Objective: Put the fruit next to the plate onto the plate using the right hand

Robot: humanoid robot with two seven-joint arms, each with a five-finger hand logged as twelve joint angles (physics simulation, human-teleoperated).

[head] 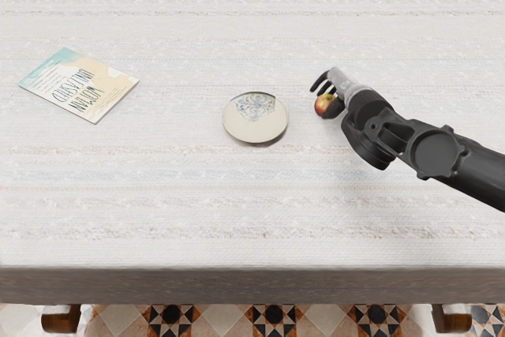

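The right robot hand (330,92) reaches in from the right side of the bench (237,211), and its fingers (320,82) are open at the fruit (324,106), a small red-yellow apple, not yet gripping it. The fruit is near the plate (237,133), to its right and not on it. A booklet (78,84) lies well apart, at the left side of the bench.

Open desk (302,125) runs between the fruit (323,106) and the plate (272,132), a free lane leftward. The booklet (78,84) lies well apart, far left.
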